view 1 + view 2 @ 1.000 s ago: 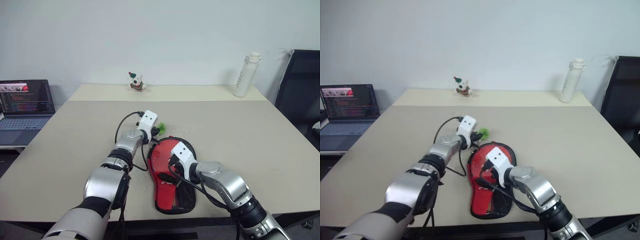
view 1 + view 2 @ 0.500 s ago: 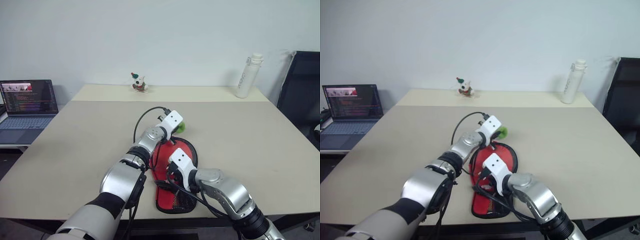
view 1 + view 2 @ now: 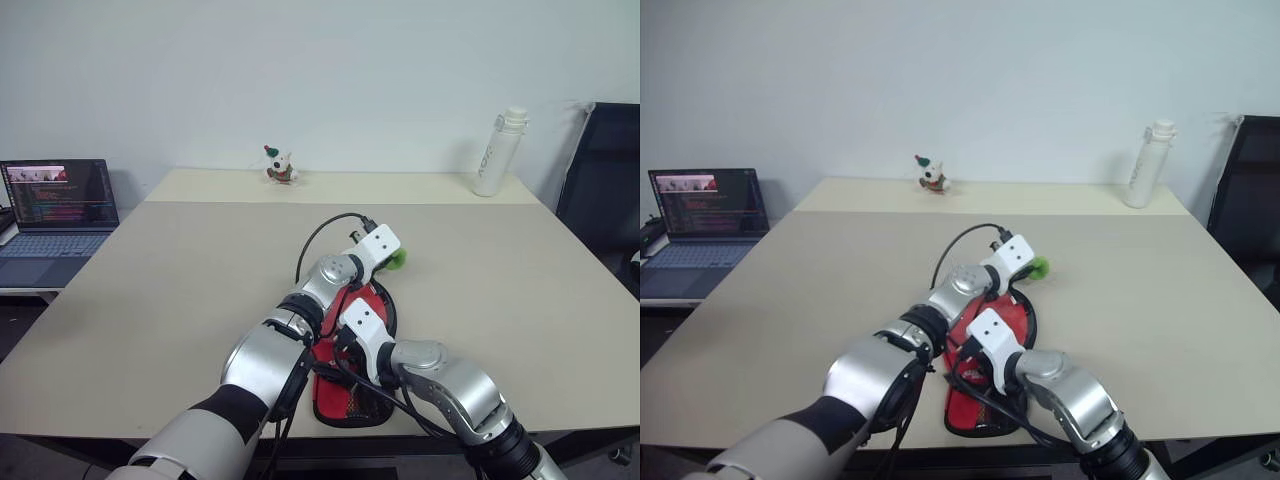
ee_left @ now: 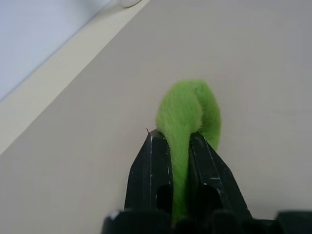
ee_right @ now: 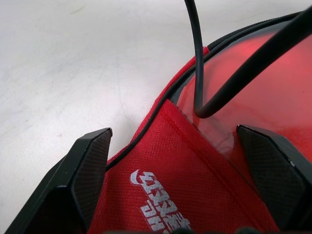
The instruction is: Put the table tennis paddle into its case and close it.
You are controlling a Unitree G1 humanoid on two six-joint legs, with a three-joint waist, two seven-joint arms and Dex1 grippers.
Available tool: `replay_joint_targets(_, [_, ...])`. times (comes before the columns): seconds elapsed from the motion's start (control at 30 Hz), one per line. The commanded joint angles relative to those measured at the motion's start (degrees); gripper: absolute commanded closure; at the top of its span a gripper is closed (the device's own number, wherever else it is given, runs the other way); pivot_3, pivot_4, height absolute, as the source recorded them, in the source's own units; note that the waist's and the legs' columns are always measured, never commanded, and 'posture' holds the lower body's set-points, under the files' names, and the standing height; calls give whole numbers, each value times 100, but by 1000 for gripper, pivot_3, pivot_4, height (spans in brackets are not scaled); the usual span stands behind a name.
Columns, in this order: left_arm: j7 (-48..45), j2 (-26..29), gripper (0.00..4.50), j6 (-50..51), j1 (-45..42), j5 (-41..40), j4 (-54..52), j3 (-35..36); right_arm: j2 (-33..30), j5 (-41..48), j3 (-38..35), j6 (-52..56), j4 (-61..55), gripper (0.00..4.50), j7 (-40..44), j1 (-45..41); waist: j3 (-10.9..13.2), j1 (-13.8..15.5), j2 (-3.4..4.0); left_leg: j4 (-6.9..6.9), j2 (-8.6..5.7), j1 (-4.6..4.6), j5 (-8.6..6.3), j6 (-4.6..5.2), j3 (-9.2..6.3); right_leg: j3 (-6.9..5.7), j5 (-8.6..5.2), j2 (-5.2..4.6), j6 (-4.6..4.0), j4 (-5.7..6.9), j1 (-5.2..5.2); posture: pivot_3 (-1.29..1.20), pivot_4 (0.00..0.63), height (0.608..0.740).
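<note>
- A laptop [image 3: 55, 215], lid up and screen lit, sits on a lower surface at the far left, off the table [image 3: 150, 270].
- A small toy figure [image 3: 279, 166] stands near the table's far edge.
- The left gripper [image 4: 171, 146] is held above the table just past the case's round end, its jaws clamped on a fuzzy green thing [image 4: 187, 112] (squashed flat between the fingers, so possibly a soft ball or a tuft; its shape is hard to read).
- The case [image 3: 350, 400] lies flat near the front edge, red side with white logo up, mesh pocket toward the robot.
- The table tennis paddle [image 5: 253, 107] shows its glossy red face through the clear plastic window in the case's round end; its handle is hidden.
- The right gripper [image 5: 180, 185] hangs over the case, jaws wide apart on either side of the red fabric, holding nothing.
- A white bottle [image 3: 495, 150] stands at the far right.
</note>
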Motion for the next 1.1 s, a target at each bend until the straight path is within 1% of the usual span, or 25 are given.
replay_joint_targets(0.03, [-506,-163,4477,-276,-133,-280,-258,182,-53,-6,177,401,457,0,35,219,0,0,0,0,0,0,0,0,0,0,0,0,0,0,0,0,150,740])
replay_joint_targets(0.07, [-687,-153,4477,-248,-93,-322,-266,215,-48,-7,175,392,475,0,41,199,0,0,0,0,0,0,0,0,0,-1,0,0,0,0,0,0,150,740])
replay_joint_targets(0.13, [-850,-114,3742,-195,-41,-337,-270,228,-42,-11,169,361,532,0,61,155,0,-6,1,0,0,0,0,0,0,-1,0,2,0,1,0,0,150,740])
replay_joint_targets(0.17, [-915,-76,3466,-189,-17,-311,-270,196,-38,-14,169,340,563,0,77,125,-1,-10,1,1,0,1,0,0,0,-1,0,2,0,2,0,0,150,740])
replay_joint_targets(0.27, [-717,56,2419,-90,6,-239,-266,160,-19,-20,169,281,660,0,124,27,-1,-28,1,7,0,3,0,1,0,2,0,2,0,12,0,0,150,740])
replay_joint_targets(0.37, [-535,257,1361,312,-69,-379,-262,341,-4,-26,139,240,761,0,173,-97,-1,-51,2,16,1,8,-1,2,-1,5,0,2,0,25,0,0,150,740])
replay_joint_targets(0.43, [-523,356,1361,428,-91,-396,-276,380,-4,-34,114,222,801,0,201,-154,-2,-59,3,17,2,9,-1,2,-4,5,0,2,0,29,0,0,150,740])
replay_joint_targets(0.6, [-551,821,1361,599,-202,-607,-412,619,-109,98,-97,350,615,0,363,-367,-1,-48,2,20,4,10,-1,2,-6,4,0,3,0,33,0,0,150,740])
replay_joint_targets(0.8, [-1220,1323,1361,689,-131,-1151,-823,1022,-438,623,-741,924,-207,0,653,-653,4,-24,2,29,7,-3,-1,2,-6,-1,0,3,0,29,-3,0,150,740])
replay_joint_targets(0.87, [-1986,1609,1361,952,193,-1557,-1314,1223,-525,973,-1369,1374,-566,0,678,-1014,9,-30,3,31,7,-8,-1,2,-5,1,0,3,0,27,-7,0,150,740])
replay_joint_targets(0.93, [-2680,1859,1361,1474,671,-1943,-2048,1328,-590,1308,-2003,1789,-744,0,692,-1384,15,-71,14,31,12,-10,-1,1,-1,4,0,2,-1,29,-13,0,150,740])
replay_joint_targets(0.97, [-2822,1913,1361,1676,835,-2048,-2338,1328,-604,1412,-2157,1922,-769,0,683,-1475,15,-86,15,31,15,-9,-1,1,3,4,1,1,-1,30,-16,0,150,740])
replay_joint_targets(1.03, [-3165,2055,1361,2114,1429,-2233,-3308,1190,-792,1625,-2473,2112,-761,0,778,-1711,15,-89,16,27,18,-7,0,-1,-1,4,-2,2,-6,30,-15,0,150,740])
replay_joint_targets(1.1, [-3373,2113,1361,2574,1947,-2400,-4170,1049,-1060,1731,-2651,2034,-636,0,907,-1865,15,-71,16,23,23,-7,-1,-1,-3,2,-7,2,-15,30,-14,0,150,740])
